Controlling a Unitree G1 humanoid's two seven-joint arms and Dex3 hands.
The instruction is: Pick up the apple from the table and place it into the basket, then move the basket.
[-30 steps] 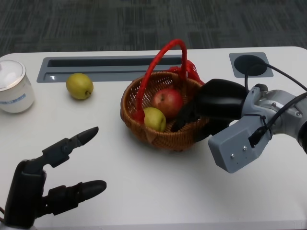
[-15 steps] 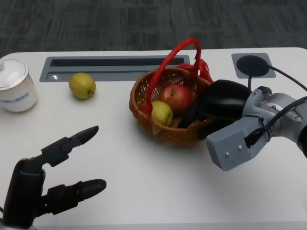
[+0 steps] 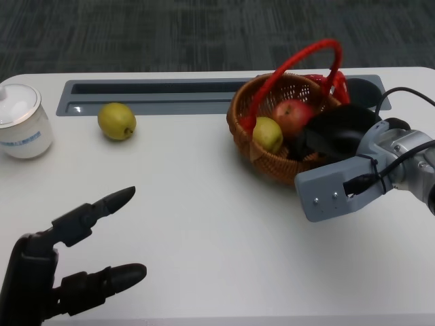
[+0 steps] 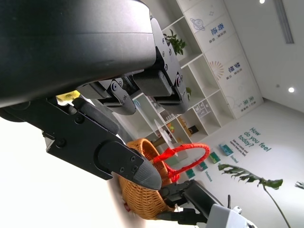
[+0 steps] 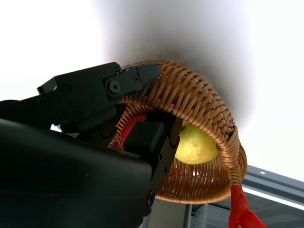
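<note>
Apple (image 3: 291, 116) lies inside basket (image 3: 268, 157); basket move is in hand. Right robot hand (image 3: 338, 132) clamps the near rim. Left robot hand (image 3: 64, 272) idle, fingers apart. Next: set basket down on counter (image 3: 204, 204), release.

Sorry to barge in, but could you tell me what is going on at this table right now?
The robot's right hand grips the near rim of the wicker basket, which has been sliding toward its right over the last second. A red apple and a yellow-green fruit sit inside. The left hand hovers open above the table, holding nothing. Another yellow-green fruit and a white jar stand apart.
</note>
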